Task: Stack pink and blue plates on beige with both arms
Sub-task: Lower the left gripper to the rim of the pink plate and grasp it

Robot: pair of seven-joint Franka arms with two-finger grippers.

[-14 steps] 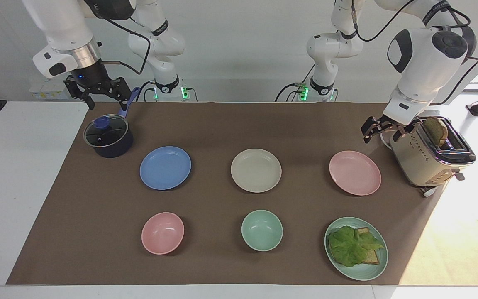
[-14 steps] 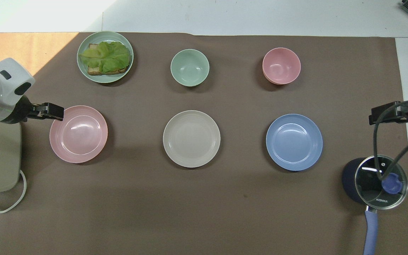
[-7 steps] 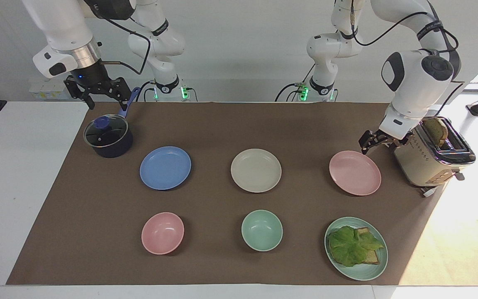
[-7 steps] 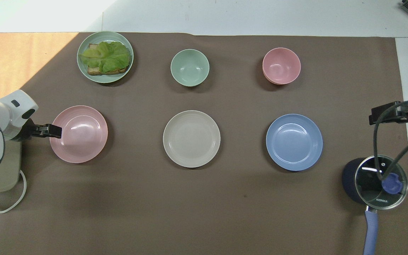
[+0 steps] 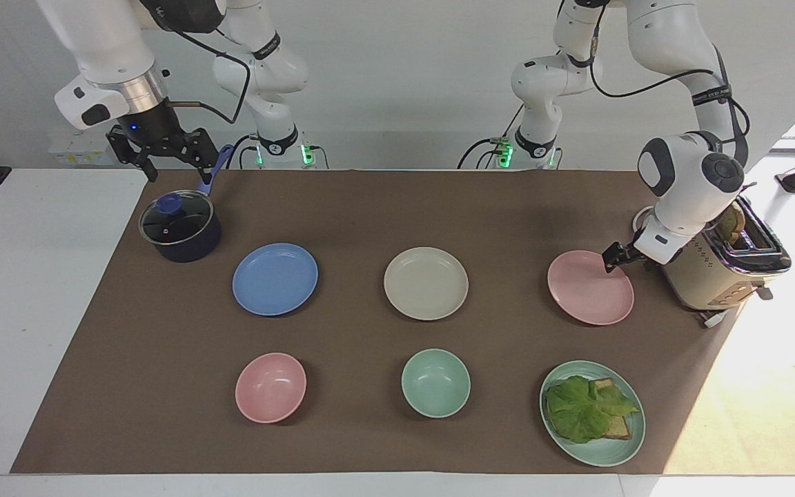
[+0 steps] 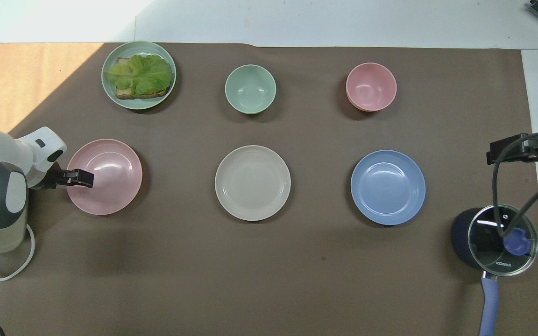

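A: Left tool point(image 5: 609, 261), position?
B: Low at the rim of the pink plate point(image 5: 591, 290), on the edge just beside the toaster point(image 5: 715, 273). Fingers spread, gripping nothing. Contact with the rim: cannot tell.
A: Right tool point(image 5: 163, 157)?
B: Released, fingers apart. Hanging idle over the lidded pot point(image 5: 180, 228), top corner of the facing frame.
A: Plates?
B: One row across mid-frame, flat on the worktop's brown mat point(image 5: 370, 207). Blue plate point(image 5: 275, 279) toward the right arm's end, beige plate point(image 5: 426, 283) dead centre, pink toward the left arm's end. Well apart, none stacked.
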